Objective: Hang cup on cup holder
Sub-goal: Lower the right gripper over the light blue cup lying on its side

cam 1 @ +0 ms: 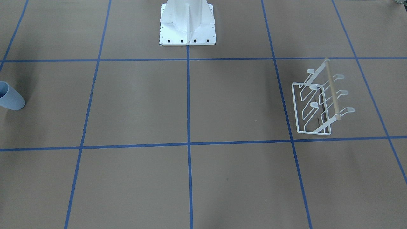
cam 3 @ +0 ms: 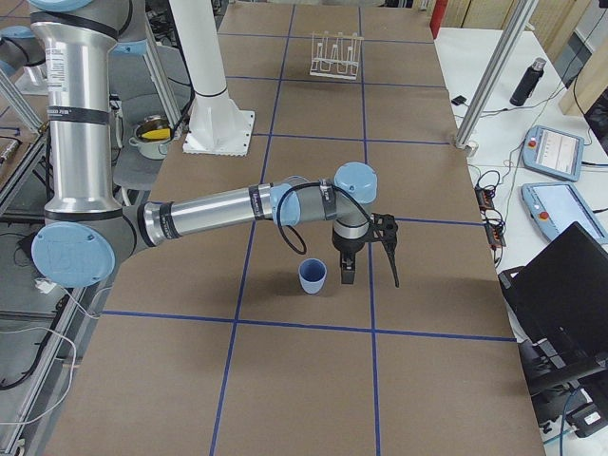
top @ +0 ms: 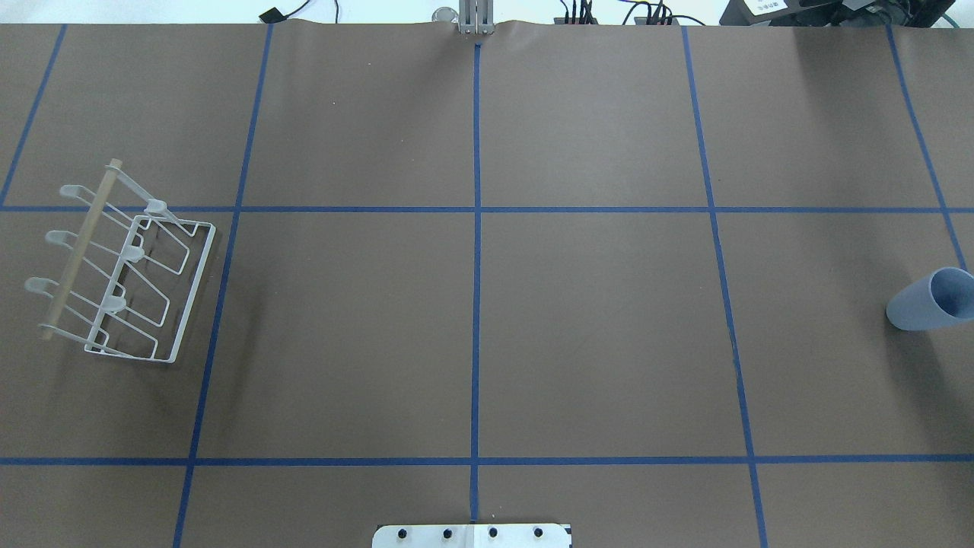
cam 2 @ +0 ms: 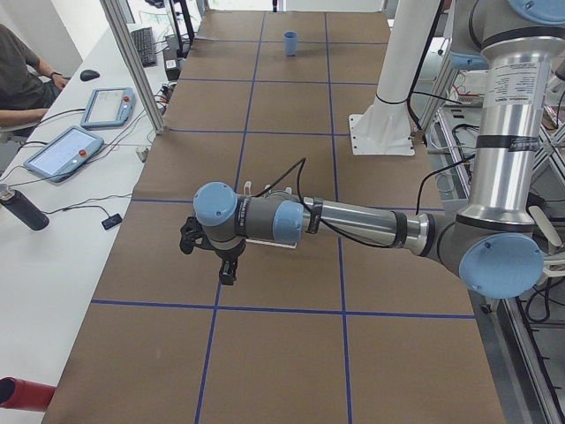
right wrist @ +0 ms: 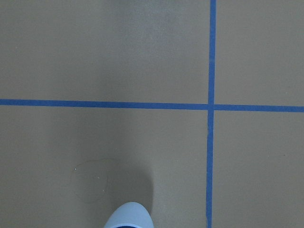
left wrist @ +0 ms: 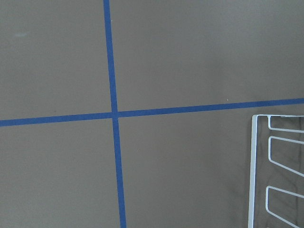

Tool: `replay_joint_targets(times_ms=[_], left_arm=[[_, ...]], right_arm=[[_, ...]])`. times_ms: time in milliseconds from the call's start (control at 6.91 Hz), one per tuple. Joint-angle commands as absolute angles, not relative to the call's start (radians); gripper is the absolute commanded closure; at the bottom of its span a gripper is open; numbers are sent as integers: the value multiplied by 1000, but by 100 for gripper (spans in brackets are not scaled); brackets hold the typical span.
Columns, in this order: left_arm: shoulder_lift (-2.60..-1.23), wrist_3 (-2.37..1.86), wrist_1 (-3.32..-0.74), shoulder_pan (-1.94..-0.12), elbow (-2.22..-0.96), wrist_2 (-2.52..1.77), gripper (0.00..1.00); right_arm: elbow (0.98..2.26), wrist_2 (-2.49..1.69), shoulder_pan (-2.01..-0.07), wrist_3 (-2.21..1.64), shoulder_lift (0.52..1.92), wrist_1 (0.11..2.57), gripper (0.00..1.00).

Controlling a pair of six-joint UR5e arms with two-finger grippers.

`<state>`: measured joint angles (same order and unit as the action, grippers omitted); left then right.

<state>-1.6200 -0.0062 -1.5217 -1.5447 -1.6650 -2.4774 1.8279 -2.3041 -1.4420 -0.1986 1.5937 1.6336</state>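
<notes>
The pale blue cup point(cam 3: 313, 276) stands upright, mouth up, on the brown table near the robot's right end. It also shows in the overhead view point(top: 932, 299), the front-facing view point(cam 1: 9, 99) and at the bottom edge of the right wrist view point(right wrist: 129, 216). The white wire cup holder point(top: 125, 266) with a wooden rod stands at the left end of the table, with no cup on it; its base shows in the left wrist view point(left wrist: 275, 171). My right gripper point(cam 3: 370, 271) hangs just beside the cup. My left gripper point(cam 2: 208, 258) hangs by the rack. Both grippers are open.
The white robot base point(cam 1: 187, 25) stands at the table's middle edge. Blue tape lines point(top: 477, 228) grid the brown table. Tablets point(cam 2: 66, 150), a bottle point(cam 2: 22, 209) and a seated person point(cam 2: 18, 79) are on a side bench beyond aluminium posts.
</notes>
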Motion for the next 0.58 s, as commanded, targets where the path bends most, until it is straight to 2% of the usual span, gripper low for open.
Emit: replay_joint_targets(times_ms=[0,434], left_arm=[[-1624,-6,-1522,-1545,-1673,-2477,2],[-1615,-6,-1601,-1543,-1663,-2477,2]], right_arm=[[1827,-2306,-1442,-201,1594,1632,0],[1827,-2307,-1442,-201,1594,1634,0]])
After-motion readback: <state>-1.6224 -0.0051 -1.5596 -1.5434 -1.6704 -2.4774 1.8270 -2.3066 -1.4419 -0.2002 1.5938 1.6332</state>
